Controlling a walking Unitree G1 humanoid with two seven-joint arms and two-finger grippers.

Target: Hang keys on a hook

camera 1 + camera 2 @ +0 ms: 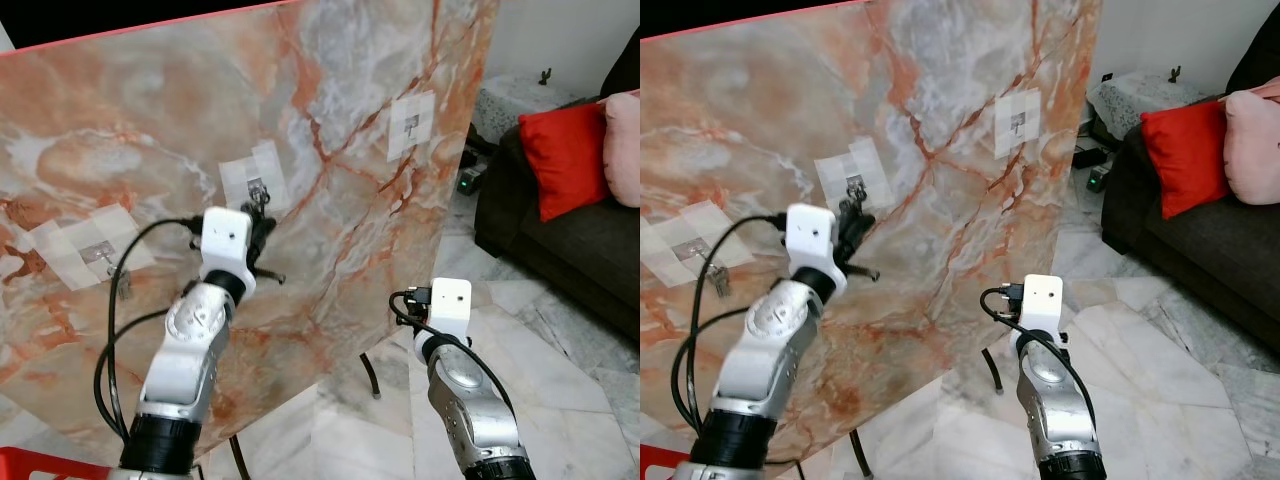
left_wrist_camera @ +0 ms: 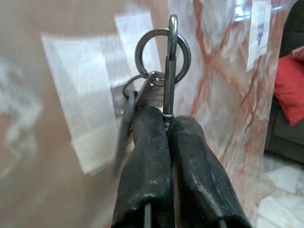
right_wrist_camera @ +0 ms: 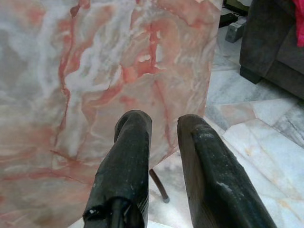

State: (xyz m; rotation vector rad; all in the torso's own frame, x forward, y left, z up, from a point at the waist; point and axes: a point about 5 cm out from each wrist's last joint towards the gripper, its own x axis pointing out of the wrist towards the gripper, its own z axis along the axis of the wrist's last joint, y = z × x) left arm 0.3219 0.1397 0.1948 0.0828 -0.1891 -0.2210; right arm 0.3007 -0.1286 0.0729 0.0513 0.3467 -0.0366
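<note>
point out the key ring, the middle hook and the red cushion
key ring (image 2: 163, 48), left wrist view, on the upper arc of the steel ring held by the left pincer (image 2: 167, 124)
middle hook (image 1: 257, 186), left eye view, on the metal hook in its taped patch
red cushion (image 1: 566, 158), left eye view, on its front face

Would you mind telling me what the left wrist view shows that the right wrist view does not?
Left wrist view: the left gripper pinched shut on the keys, ring uppermost, beside a taped hook patch on the marble board. Right wrist view: the right gripper, open and holding nothing, low near the board's stand leg and tiled floor. Both: the board and the dark sofa.
</note>
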